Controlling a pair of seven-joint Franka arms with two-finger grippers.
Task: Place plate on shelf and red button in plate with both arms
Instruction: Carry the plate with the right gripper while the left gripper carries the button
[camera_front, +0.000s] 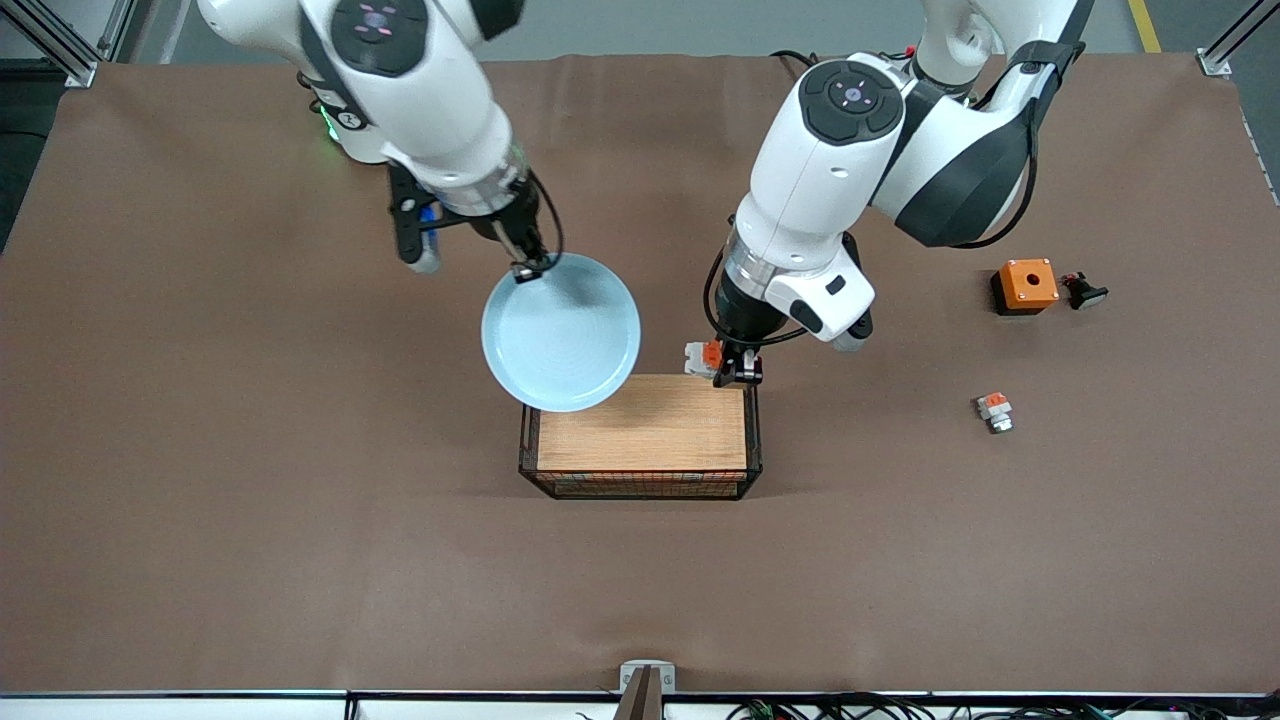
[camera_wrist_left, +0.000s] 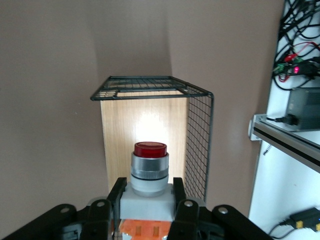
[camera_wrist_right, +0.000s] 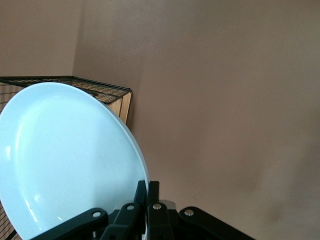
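The plate (camera_front: 561, 333) is hanging in the air, pale blue and tilted, and the right gripper (camera_front: 527, 268) is pinching it by the rim, fingers clamped tight on the edge. In the right wrist view the plate (camera_wrist_right: 65, 160) is filling most of the frame, with the right gripper (camera_wrist_right: 148, 200) biting its rim. The plate's lower edge is overlapping the corner of the wire basket (camera_front: 640, 485) at the right arm's end, so the plate is hovering partly over that basket and partly over the table (camera_front: 250, 500).

Over to the red button (camera_front: 703, 355): the left gripper (camera_front: 737, 373) is holding it just above the basket's rim, on the side toward the robots. The left wrist view is giving the clear look: the left gripper (camera_wrist_left: 147, 200) is squeezing the white body of the red button (camera_wrist_left: 149, 170) between its fingers (camera_wrist_left: 116, 192), the dark red cap pointing out over the basket's wooden floor (camera_wrist_left: 145, 125), with the wire mesh wall (camera_wrist_left: 199, 145) rising beside it.

Farther out, toward the left arm's end of the table, a similar white-orange piece (camera_front: 995, 411) is lying on the brown surface. Farther from the front camera than that piece, an orange box with a hole (camera_front: 1025, 285) is sitting, with a small dark part (camera_front: 1083, 291) just beside it.
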